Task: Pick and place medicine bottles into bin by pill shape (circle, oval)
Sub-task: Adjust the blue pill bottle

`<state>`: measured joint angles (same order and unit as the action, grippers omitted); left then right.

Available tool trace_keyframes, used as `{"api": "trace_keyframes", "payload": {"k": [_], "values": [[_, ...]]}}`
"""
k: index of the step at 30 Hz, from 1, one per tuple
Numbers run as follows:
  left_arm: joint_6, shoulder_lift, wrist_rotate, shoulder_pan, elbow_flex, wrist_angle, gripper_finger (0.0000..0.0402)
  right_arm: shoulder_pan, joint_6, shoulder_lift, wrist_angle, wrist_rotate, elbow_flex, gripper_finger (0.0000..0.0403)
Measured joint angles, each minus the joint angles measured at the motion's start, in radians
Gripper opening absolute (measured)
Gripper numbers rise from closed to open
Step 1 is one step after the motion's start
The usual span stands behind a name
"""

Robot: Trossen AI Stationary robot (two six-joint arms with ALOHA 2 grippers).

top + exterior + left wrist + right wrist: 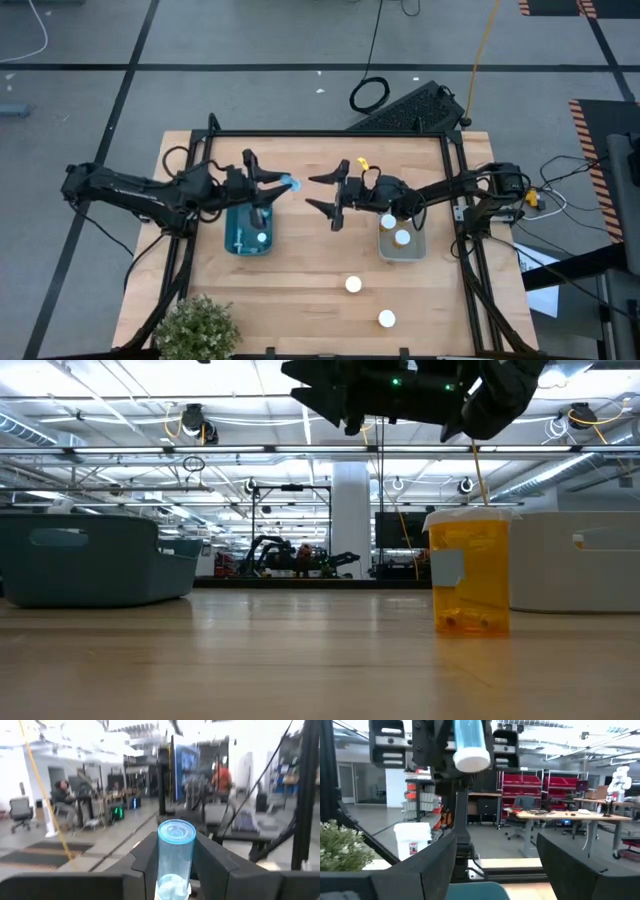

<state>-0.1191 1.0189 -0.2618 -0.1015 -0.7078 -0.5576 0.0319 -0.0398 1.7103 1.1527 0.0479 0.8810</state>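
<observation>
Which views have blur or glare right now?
Left wrist view: room behind is smeared, bright windows blown out; blue bottle in the left hand stays fairly sharp. Low view: ceiling lights glare, amber bottle crisp. High and right wrist views: evenly lit, clear.

My left gripper (272, 186) is of matt black plastic, and between its fingers (220, 865) is a bottle (175, 855) of clear blue plastic, smooth and a little glossy, with a white cap (471, 760) that looks matt. My right gripper (327, 195) has the same dull black finish. The table (300, 290) is pale wood with a smooth, light grain. At 9 o'clock on it the teal bin (238, 240) looks like shiny plastic; at 3 o'clock the grey bin (385, 251) is duller plastic. The amber bottle (470, 572) is see-through glossy plastic.
</observation>
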Motion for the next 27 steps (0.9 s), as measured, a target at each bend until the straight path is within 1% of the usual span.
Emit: {"api": "trace_keyframes", "payload": {"k": [5, 8, 11, 15, 20, 25, 27], "values": [[-0.018, 0.024, 0.034, 0.0, 0.047, -0.134, 0.0113, 0.0, -0.026, 0.0, 0.076, -0.001, 0.0, 0.0269], [-0.018, 0.043, 0.046, 0.002, 0.05, -0.194, 0.0113, 0.001, -0.036, 0.0, 0.109, -0.005, 0.0, 0.0269], [-0.029, 0.069, 0.057, 0.002, 0.05, -0.183, 0.0113, 0.002, -0.048, 0.0, 0.107, -0.033, 0.0, 0.0269], [-0.039, 0.104, 0.065, 0.004, 0.051, -0.243, 0.0113, 0.002, -0.035, 0.0, 0.093, -0.101, 0.0, 0.0269], [-0.036, 0.146, 0.125, 0.004, 0.05, -0.291, 0.0113, 0.0, -0.028, 0.0, 0.089, -0.107, 0.0, 0.0269], [-0.033, 0.153, 0.13, 0.004, 0.05, -0.304, 0.0113, 0.0, -0.029, 0.0, 0.092, -0.157, 0.0, 0.0269], [-0.035, 0.153, 0.129, 0.004, 0.05, -0.306, 0.0113, -0.001, -0.032, 0.0, 0.093, -0.158, 0.0, 0.0267]]}}
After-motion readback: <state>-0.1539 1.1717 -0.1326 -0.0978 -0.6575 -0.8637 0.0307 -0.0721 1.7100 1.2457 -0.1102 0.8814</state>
